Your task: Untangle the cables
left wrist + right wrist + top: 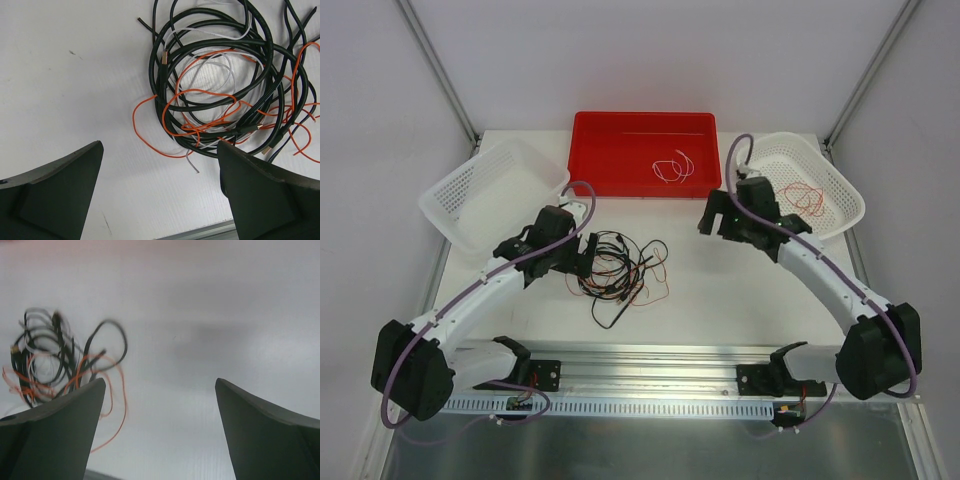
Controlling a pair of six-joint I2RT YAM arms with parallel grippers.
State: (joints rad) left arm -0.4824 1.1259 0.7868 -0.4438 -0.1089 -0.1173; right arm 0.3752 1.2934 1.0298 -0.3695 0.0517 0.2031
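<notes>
Overhead, I see the tangle of cables (620,272) lying on the white table (720,300) between the arms, closer to the left one. Black loops make up most of it, and thin red-orange strands trail out on its right and near sides. The left gripper (588,252) sits at the tangle's left edge, but from here I cannot tell whether it touches. The right gripper (713,222) hangs well apart from the heap, beside the right white basket (845,190), where a lone red-orange wire (807,197) lies. A pale wire with some red (672,167) rests in the red tray (585,150) at the back, too fine for me to count its strands.

On the left wrist camera, the left gripper (159,165) stands wide open with nothing between its fingers (60,195). Just ahead, the cables (220,85) show thick black coils wound over a white wire, orange strands threading through them, and a few gold-coloured plug tips. The top and right edges of the frame cut the bundle off.

The right wrist camera is blurred. The right gripper (160,390) is spread open over bare table, holding nothing. The cables (60,355) sit far left, their lower part hidden behind the left finger.
</notes>
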